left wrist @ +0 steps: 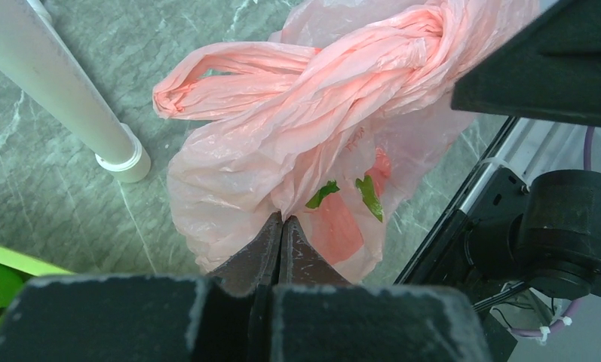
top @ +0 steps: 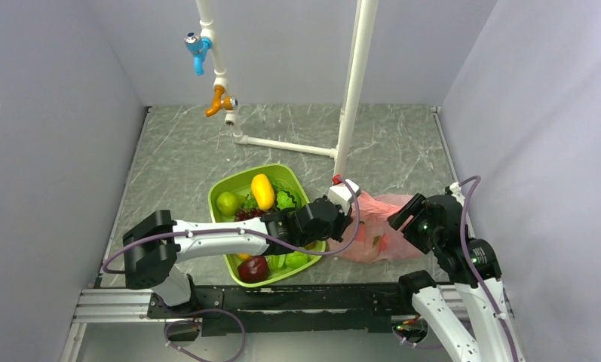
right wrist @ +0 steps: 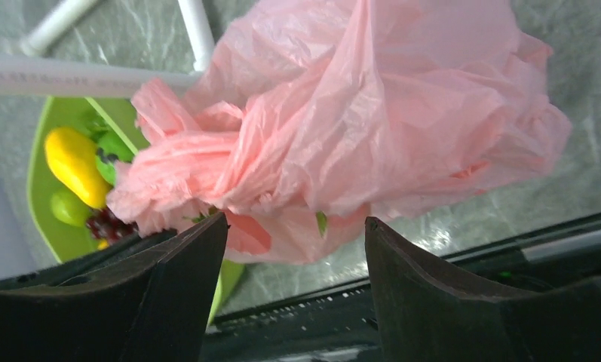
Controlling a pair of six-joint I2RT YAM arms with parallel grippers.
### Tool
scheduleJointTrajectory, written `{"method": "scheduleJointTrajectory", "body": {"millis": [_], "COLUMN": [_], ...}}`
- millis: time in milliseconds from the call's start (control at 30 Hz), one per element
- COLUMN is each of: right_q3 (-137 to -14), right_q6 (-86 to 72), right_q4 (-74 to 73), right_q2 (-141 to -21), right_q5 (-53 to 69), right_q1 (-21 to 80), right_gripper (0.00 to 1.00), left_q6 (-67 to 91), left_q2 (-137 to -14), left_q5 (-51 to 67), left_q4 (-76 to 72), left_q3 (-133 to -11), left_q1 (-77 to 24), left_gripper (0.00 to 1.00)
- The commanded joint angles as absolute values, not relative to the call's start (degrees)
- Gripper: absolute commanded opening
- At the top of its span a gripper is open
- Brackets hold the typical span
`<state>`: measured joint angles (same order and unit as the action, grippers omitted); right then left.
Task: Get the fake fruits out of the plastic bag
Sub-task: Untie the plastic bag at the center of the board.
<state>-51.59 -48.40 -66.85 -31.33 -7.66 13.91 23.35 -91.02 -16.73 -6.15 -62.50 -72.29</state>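
Plastic bag (top: 384, 226): thin, crinkled, translucent pink film, roped into a twist at one end. It lies on the grey marbled tabletop (top: 176, 151), just beside the green tray (top: 244, 179) at its 3 o'clock.

Fake fruits (left wrist: 338, 226): inside the bag, seen only through the film. The left wrist view gives a smooth pink-orange patch with two green leaf shapes. The single fruits cannot be told apart.

Left claw (left wrist: 282, 220): closed tip to tip on a pinch of film, where the folds converge.

Right claw (right wrist: 293, 249): jaws wide, holding nothing, with the bag's bulk beyond them.

The right wrist view shows tray contents past the bag at 9 o'clock: a glossy yellow mango (right wrist: 75, 162) and dark beaded grapes (right wrist: 108, 224).

White pipe (left wrist: 63, 90): round and matt, standing on the tabletop at 10 o'clock of the bag in the left wrist view.
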Motion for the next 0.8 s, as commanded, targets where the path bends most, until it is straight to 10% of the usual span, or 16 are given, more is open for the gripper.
{"method": "scheduleJointTrajectory", "body": {"millis": [0,767], "right_q3": [-48.1,-38.73], "right_q6": [-55.95,-57.66], "right_q4": [-56.11,-44.85], "right_q2": [-29.04,-24.7], "right_q5": [-10.57,-23.47], "right_q1": [13.77,13.8], "right_gripper": [0.69,0.27], "left_q6": [24.42,26.28], "left_q2": [-90.61,-88.7], "left_q5": [-14.89,-6.57], "left_q4": [-7.6,-12.3], "left_q3": [-64.03,-58.34], "left_q1": [-72.25,-72.25], "left_gripper": [0.0,0.0]}}
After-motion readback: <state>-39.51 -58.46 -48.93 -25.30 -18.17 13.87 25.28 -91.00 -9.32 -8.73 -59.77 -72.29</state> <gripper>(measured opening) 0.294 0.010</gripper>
